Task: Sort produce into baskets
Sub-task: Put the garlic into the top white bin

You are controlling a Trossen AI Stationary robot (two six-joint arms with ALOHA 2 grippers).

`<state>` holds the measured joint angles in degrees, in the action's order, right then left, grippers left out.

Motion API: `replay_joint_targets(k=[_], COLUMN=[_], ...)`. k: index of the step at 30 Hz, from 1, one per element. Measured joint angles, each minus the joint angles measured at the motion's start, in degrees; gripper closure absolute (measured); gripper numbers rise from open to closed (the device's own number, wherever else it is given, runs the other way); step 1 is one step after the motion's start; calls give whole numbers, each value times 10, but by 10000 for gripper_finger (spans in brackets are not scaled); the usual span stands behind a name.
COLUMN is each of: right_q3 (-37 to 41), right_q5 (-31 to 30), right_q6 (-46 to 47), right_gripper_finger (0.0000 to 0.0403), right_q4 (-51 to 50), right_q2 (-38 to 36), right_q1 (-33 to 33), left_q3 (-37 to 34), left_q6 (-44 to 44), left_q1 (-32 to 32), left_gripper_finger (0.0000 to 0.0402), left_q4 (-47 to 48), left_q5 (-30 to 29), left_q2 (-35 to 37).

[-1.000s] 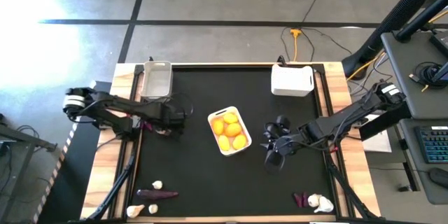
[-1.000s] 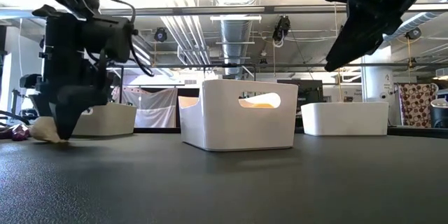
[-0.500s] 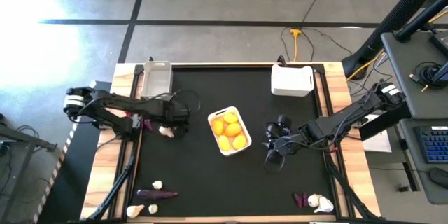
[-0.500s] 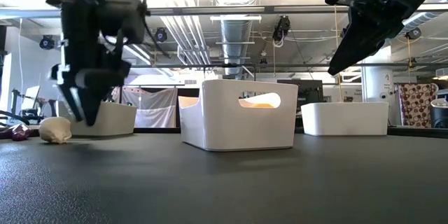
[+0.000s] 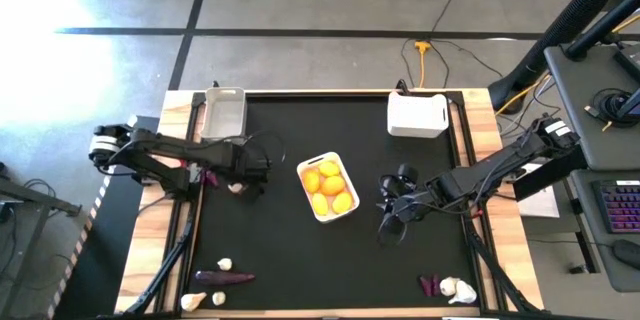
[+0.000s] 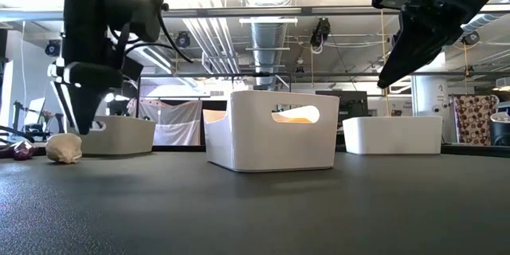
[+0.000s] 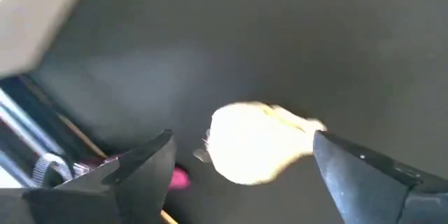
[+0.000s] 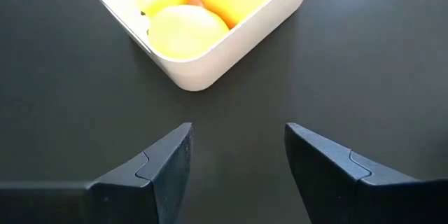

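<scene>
Now that the left gripper point(image 6: 80, 123) has spread its fingers and risen, the garlic bulb point(image 6: 64, 147) lies free on the mat, outside any basket, a failed pick. Centre basket point(image 5: 328, 188) holds fruit; right gripper point(image 5: 392, 222) hovers, fingers apart, empty.

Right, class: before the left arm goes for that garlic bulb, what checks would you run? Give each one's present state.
1. Left gripper open: ok.
2. Garlic bulb lying free on the mat, not gripped: ok.
3. Bulb between the left fingers in the wrist view: ok.
4. Right gripper open, empty, clear of the left arm: ok.
5. Fruit basket holds only yellow and orange fruit: ok.
6. Which basket takes garlic: cannot tell.
</scene>
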<state>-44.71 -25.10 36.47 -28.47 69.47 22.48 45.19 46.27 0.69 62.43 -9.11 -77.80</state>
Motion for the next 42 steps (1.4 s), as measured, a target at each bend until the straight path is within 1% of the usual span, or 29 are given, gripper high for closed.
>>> replay_joint_targets(k=[3,5,7,10,13,15,18,20,27,31,33,36,39,42], right_q3=[0,0,0,0,0,0,0,0,0,0,0,0,0,0], right_q5=[0,0,0,0,0,0,0,0,0,0,0,0,0,0], right_q6=[0,0,0,0,8,15,25,26,35,36,36,36,36,35], right_gripper_finger=[183,183,183,183,183,183,183,183,183,183,183,183,183,183], right_q4=[0,0,0,0,0,0,0,0,0,0,0,0,0,-1], right_q2=[0,0,0,0,0,0,0,0,0,0,0,0,0,0], right_q1=[0,0,0,0,0,0,0,0,0,0,0,0,0,0], left_q3=[0,-3,-8,-10,-11,-11,-11,-11,-11,-11,-10,-8,-9,-12], left_q6=[5,-15,-54,-108,-155,-178,-210,-229,-267,-273,-275,-284,-284,-282], left_q1=[-11,-19,-26,-32,-31,-31,-31,-31,-31,-31,-31,-33,-33,-33], left_gripper_finger=[80,80,80,80,80,80,80,82,90,90,90,91,91,106], left_q4=[0,5,12,10,5,5,4,5,5,3,-1,-6,-12,-20], left_q5=[36,37,23,-22,-28,-14,27,35,31,-14,-22,-26,-29,-32], left_q2=[0,0,0,0,0,-2,-12,-20,-82,-133,-151,-163,-159,-144])
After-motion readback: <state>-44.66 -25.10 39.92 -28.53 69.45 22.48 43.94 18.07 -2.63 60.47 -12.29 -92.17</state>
